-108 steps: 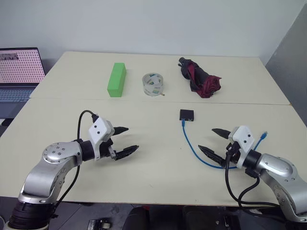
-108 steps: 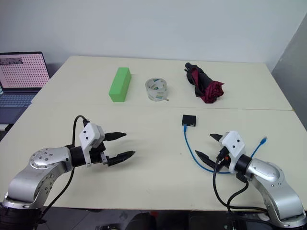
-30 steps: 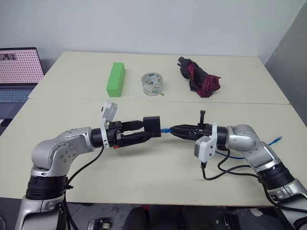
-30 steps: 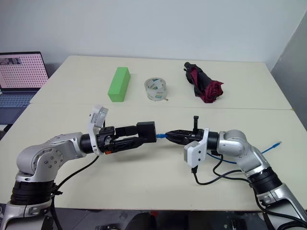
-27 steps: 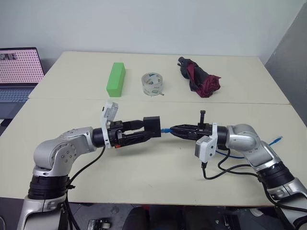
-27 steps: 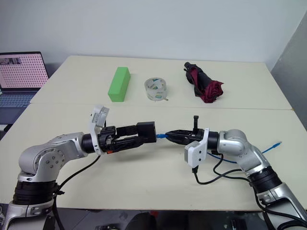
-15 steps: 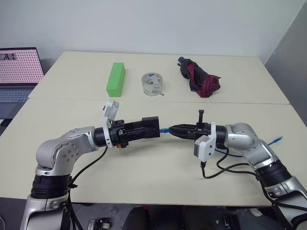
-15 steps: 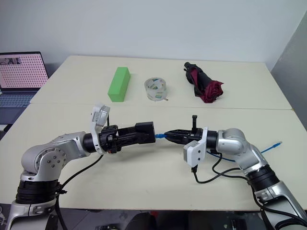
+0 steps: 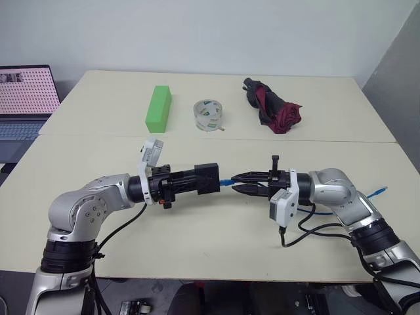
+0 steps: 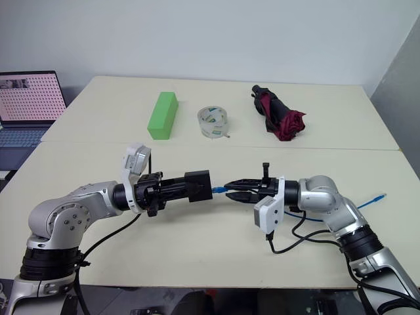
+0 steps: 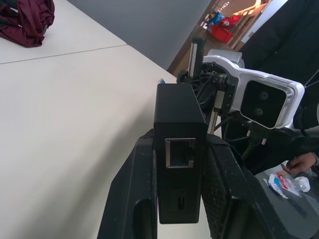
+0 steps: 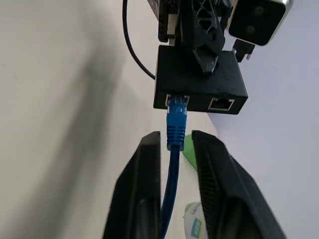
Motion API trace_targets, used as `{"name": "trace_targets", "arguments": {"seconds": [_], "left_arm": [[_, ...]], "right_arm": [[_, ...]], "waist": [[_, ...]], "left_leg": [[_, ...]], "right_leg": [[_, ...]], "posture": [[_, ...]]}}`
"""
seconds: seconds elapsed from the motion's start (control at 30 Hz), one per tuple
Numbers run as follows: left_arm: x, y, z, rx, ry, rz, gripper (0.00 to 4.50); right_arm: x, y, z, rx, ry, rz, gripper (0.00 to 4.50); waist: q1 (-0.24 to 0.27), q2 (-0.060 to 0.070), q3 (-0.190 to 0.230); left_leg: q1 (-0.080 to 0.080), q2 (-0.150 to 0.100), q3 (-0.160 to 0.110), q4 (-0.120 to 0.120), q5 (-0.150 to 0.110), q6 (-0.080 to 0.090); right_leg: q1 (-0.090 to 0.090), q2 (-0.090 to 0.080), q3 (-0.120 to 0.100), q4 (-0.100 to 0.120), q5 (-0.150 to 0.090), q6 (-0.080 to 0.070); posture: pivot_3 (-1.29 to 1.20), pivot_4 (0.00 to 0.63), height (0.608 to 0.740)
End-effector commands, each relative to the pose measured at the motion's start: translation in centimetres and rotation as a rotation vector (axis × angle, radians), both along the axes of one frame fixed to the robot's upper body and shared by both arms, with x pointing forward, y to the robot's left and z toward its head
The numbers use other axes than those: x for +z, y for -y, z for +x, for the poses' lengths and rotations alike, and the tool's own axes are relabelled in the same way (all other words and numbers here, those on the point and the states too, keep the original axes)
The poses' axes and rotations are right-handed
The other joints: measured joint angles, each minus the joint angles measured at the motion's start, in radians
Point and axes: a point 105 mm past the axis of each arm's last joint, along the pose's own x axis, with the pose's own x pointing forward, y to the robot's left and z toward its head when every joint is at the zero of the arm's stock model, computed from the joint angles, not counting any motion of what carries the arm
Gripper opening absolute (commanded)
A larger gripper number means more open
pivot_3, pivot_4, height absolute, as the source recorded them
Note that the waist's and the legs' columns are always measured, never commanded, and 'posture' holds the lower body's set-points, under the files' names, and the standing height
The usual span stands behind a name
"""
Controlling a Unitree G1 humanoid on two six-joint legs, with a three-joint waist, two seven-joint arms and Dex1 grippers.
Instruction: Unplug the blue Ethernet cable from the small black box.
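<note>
A pale cream table [image 9: 216,236], made of two tops joined along a seam, stands against a plain light wall, with a grey panel at the far right edge. At the far left, beyond the table's edge, an open laptop [image 9: 25,98] shows a dotted pattern on its screen. On the far half of the table, from left to right, lie a green block [image 9: 159,108], a roll of clear tape [image 9: 210,115] and a folded dark red and black umbrella [image 9: 272,106], each well apart from its neighbour. Nearer, above the front half, the left gripper [image 9: 197,180] reaches toward the right with its fingers [image 11: 142,199] clamped on the small black box [image 9: 208,178], one finger on each side of it, so the box is held off the table surface; its wrist view shows an empty port in the box's face. Just to the right of the box, the blue Ethernet cable [image 12: 175,127] sits with its plug in one of the box's ports, as the right wrist view shows, with a second empty port beside it. The right gripper [image 9: 241,183] points left toward the box, its two fingers [image 12: 142,179] standing slightly apart on either side of the cable just behind the plug; whether they touch it I cannot tell. The cable runs back under the right arm, and its free end [image 9: 379,192] lies on the table near the right edge.
</note>
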Motion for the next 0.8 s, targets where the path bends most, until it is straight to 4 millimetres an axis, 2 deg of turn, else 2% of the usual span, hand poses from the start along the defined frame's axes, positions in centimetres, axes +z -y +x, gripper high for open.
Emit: {"name": "trace_targets", "arguments": {"seconds": [0.03,0.13,0.23,0.27,0.37,0.5,0.63,0.8], "left_arm": [[0.4,0.3,-0.4,-0.028,0.051,0.022,0.8],[0.3,0.4,-0.3,-0.035,0.059,0.033,0.8],[0.2,0.5,-0.3,-0.045,0.069,0.044,0.8],[0.1,0.6,-0.3,-0.054,0.076,0.054,0.8],[-0.2,0.8,-0.5,-0.086,0.097,0.084,0.8],[-0.2,1.2,-0.7,-0.12,0.121,0.099,0.8],[0.1,1.6,-1.1,-0.154,0.155,0.106,0.79],[0.3,1.6,-1.2,-0.161,0.168,0.103,0.79]], "right_arm": [[1.5,0.5,-0.4,0.003,-0.035,0.014,1.94],[1.6,1.1,-0.5,-0.035,-0.129,0.005,2.62],[1.7,1.6,-1.5,-0.08,-0.312,-0.003,3.4],[2.5,1.6,-1.9,-0.102,-0.434,0.045,3.64],[3.9,1.4,-2.7,-0.146,-0.727,0.153,3.67],[4.5,1.1,-2.1,-0.199,-0.913,0.236,3.67],[3.4,0.3,-2.5,-0.192,-1.173,0.228,3.67],[2.4,-0.3,-2.3,-0.204,-1.278,0.215,3.67]], "waist": [[0.001,0.0,0.0],[0.001,0.0,0.0],[0.004,0.0,0.0],[0.004,0.0,0.0],[0.004,0.0,0.0],[0.003,0.0,0.0],[0.003,0.0,0.0],[0.003,0.0,0.0]], "left_leg": [[0.0,0.0,0.0,0.0,0.0,0.0],[0.0,0.0,0.0,0.0,0.0,0.0],[0.0,0.0,0.0,0.0,0.0,0.0],[-0.001,0.0,-0.001,0.0,0.0,0.0],[-0.001,0.0,-0.001,0.0,0.0,0.0],[0.0,0.0,-0.001,0.0,0.0,0.0],[-0.001,0.0,-0.001,0.0,0.0,0.0],[-0.001,-0.001,-0.001,0.0,0.0,0.001]], "right_leg": [[0.0,0.0,0.0,0.0,0.0,0.0],[0.0,0.0,0.0,0.0,0.0,0.0],[0.0,0.0,0.0,0.0,0.0,0.0],[0.0,0.0,0.0,-0.001,0.0,0.0],[0.0,0.0,0.0,-0.001,0.0,0.0],[0.001,0.0,-0.001,-0.001,0.0,0.0],[0.001,0.0,-0.001,-0.001,0.0,0.0],[0.001,0.0,0.0,-0.002,0.0,0.0]], "posture": [[0.0,0.15,0.74],[0.0,0.15,0.74],[0.0,0.15,0.74],[0.0,0.15,0.74],[0.0,0.15,0.74],[0.0,0.15,0.74],[0.0,0.15,0.74],[0.0,0.15,0.74]]}}
